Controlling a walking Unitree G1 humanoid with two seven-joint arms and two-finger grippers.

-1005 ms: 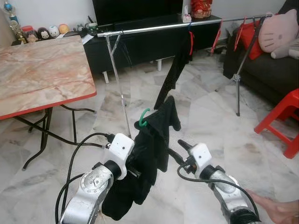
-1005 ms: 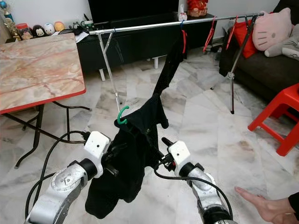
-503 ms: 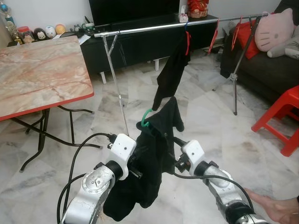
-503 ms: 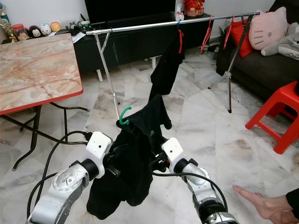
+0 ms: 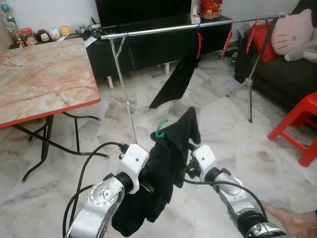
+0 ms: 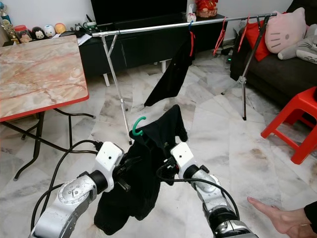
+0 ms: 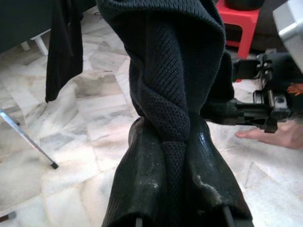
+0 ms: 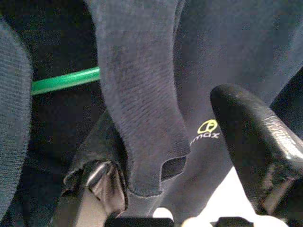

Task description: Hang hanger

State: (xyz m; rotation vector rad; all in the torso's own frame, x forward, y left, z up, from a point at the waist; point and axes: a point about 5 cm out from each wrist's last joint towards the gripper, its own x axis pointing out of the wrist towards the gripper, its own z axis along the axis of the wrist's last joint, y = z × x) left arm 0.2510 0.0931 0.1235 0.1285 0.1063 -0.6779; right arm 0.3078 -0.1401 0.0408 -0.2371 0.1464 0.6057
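A black garment hangs on a green hanger whose hook sticks up in front of me. My left gripper is shut on a twisted fold of the knit cloth, low on its left side. My right gripper presses into the garment from the right. Its fingers stand apart with a strip of cloth between them, and the green hanger bar lies just beyond. The silver clothes rail runs across the room ahead, well above and beyond the hook.
Another black garment and red hangers hang on the rail. A marble-top table stands at left. At right are a red stool and a sofa with a plush toy. A person's foot rests on the floor at lower right.
My right gripper has closed in on the garment from the right. The hanger and garment sit slightly further right. The black garment on the rail has swung out to the left.
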